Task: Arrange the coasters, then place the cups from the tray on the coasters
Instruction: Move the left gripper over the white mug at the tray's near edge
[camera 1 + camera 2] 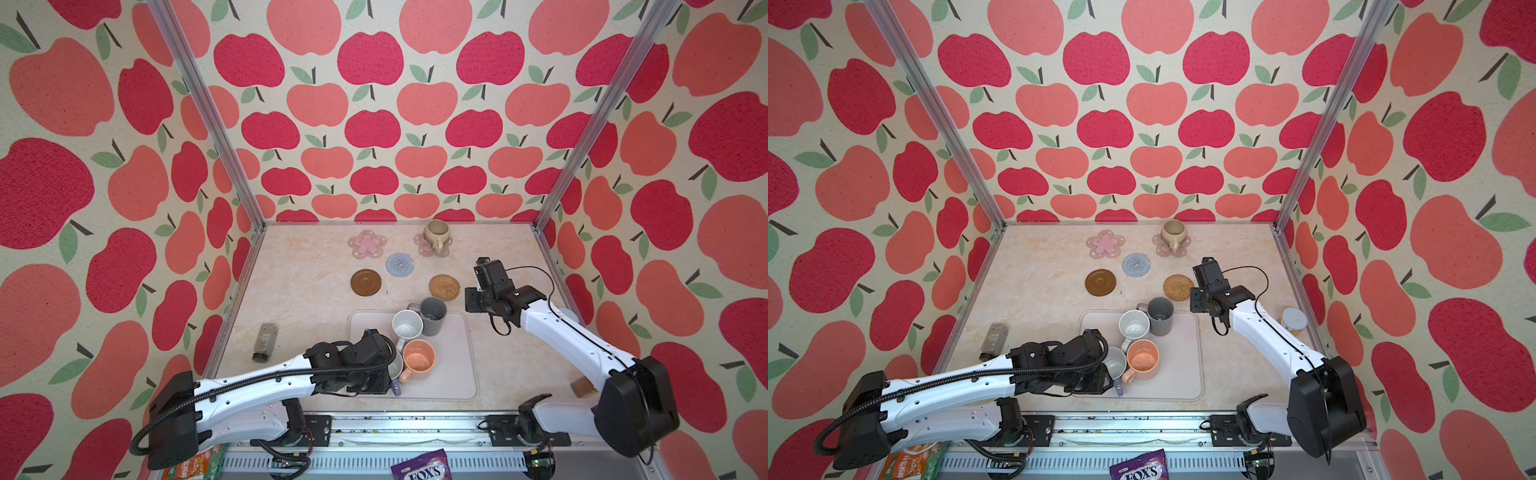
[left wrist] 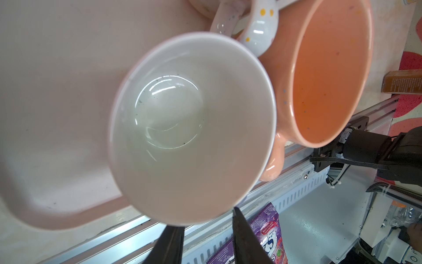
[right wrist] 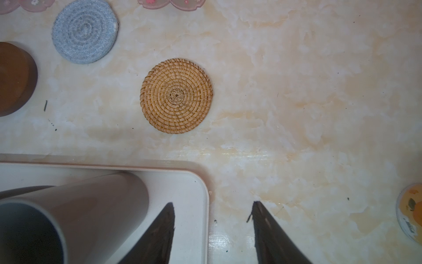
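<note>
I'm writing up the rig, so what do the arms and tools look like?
The left arm and right arm: white shells, black joints. Ribbed black hose along the left, thin black cable along the right. The left tool and right tool: dark, pointed fingers.

And there's just one name to call here: "FOX'S" in white letters on the purple sweet bag [image 1: 422,467] [image 1: 1140,468] at the front edge in both top views, only its "'S" [image 2: 269,240] caught by the left wrist camera, while the bottle [image 1: 264,341] label stays too small to read.
</note>
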You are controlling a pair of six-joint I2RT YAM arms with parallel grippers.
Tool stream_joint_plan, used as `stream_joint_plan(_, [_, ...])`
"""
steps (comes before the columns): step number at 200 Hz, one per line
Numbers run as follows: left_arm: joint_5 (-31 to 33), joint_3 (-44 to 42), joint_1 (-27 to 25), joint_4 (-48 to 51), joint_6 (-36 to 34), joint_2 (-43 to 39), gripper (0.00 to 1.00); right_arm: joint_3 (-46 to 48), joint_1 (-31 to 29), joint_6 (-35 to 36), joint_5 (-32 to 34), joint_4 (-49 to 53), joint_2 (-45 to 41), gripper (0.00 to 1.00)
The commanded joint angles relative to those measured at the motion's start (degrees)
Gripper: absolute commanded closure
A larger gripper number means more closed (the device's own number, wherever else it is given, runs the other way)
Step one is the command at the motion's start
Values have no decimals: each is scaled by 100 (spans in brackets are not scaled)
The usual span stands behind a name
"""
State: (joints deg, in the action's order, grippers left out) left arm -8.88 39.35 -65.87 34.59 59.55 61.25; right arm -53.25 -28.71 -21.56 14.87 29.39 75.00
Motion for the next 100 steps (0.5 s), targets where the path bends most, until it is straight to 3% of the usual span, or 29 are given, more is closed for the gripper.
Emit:
stream_joint_plan(1, [106, 105, -99, -75, 276, 80, 63, -106, 41, -96, -82, -39, -131, 43])
stream_joint_plan(50, [237, 297, -292, -83, 556, 591, 63, -19, 59, -115, -101, -81, -257, 42])
stream_joint_plan(100, [400, 405, -427, -40, 696, 609, 63, 71, 68, -103, -116, -84, -398, 42])
